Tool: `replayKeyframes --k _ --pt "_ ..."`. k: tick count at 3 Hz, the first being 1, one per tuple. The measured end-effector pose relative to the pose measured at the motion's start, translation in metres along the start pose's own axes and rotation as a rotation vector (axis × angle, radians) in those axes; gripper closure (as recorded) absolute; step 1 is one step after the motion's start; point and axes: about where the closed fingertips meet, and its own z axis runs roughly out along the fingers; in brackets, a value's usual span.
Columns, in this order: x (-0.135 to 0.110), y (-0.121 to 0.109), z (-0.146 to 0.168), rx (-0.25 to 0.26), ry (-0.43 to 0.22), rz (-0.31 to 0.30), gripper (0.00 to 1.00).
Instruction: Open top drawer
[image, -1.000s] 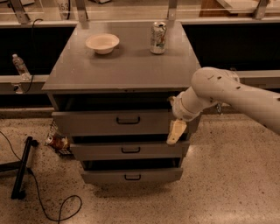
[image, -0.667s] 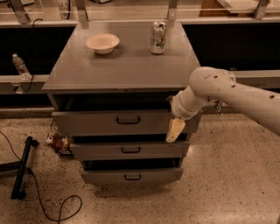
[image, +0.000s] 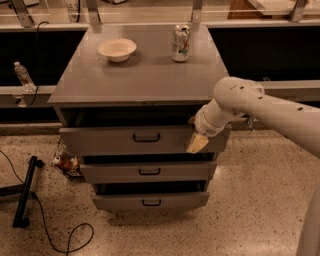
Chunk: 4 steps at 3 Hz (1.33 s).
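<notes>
The top drawer (image: 110, 141) of the grey cabinet (image: 140, 80) stands partly pulled out, with a dark gap showing between its front and the cabinet top; its black handle (image: 146, 137) is untouched. The gripper (image: 197, 143) sits at the right end of that drawer front, against its upper edge, the white arm (image: 265, 107) reaching in from the right; whether it is open or closed I cannot tell. On the cabinet top stand a bowl (image: 116, 49) and a can (image: 180, 43), well apart.

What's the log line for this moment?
task: open top drawer | top drawer: partly out | tool: at drawer front's right end, away from centre handle
</notes>
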Motion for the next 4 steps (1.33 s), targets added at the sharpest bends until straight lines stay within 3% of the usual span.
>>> replayKeyframes --k 1,2,3,4 --pt "0.0 0.005 -0.008 -0.036 0.008 -0.01 0.63" --pt "0.002 0.022 -0.036 -0.089 0.039 0.009 0.85" --pt "0.002 0.064 -0.064 -0.193 0.052 0.063 1.0" --pt "0.002 0.068 -0.065 -0.203 0.052 0.067 0.85"
